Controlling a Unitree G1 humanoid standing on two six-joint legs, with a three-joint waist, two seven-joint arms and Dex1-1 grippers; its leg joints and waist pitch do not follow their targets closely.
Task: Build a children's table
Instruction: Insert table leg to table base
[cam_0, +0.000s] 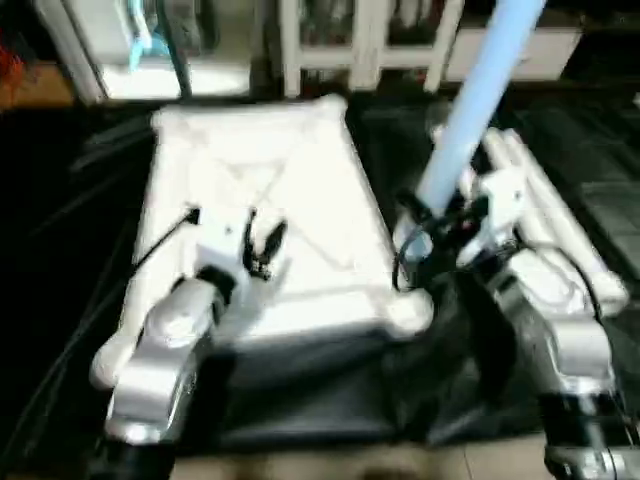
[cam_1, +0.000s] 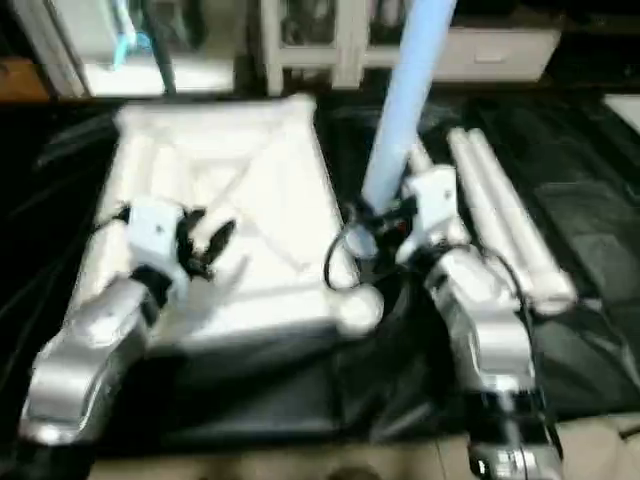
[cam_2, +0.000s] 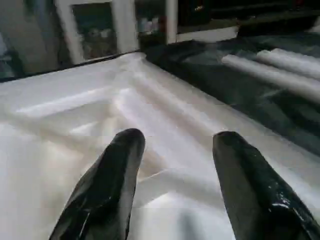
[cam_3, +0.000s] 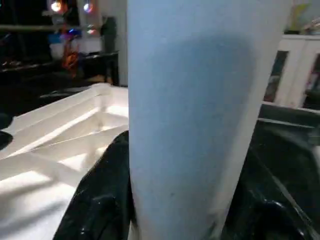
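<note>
Two end effectors at work over a dark, sheet-covered desk (cam_0: 300, 410). White plastic tabletop (cam_0: 300, 240) lying upside down at centre, ribs crossing in an X over its underside, rounded sockets bulging at the corners, nearest right socket (cam_0: 412, 310) smooth and knob-like. Left end effector (cam_0: 262, 240) hovering over the ribbed underside, glossy black fingers (cam_2: 107, 185) spread apart with nothing between them, tips well above the plastic. Right end effector (cam_0: 440, 225) pinching the lower end of one long pale tubular leg (cam_0: 478, 95), held near upright and leaning away toward the top right, just beside the tabletop's right edge and above the near right socket; smooth, matte tube seen close between the black fingers (cam_3: 100, 200) in the right wrist view. More white tapered legs (cam_0: 545, 210) lying side by side on the dark sheet right of the tabletop, not all touching each other, exact count hard to tell. White-framed furniture (cam_0: 360, 40) along the back. Silver forearms, rounded and shiny, reaching in from the near edge.
</note>
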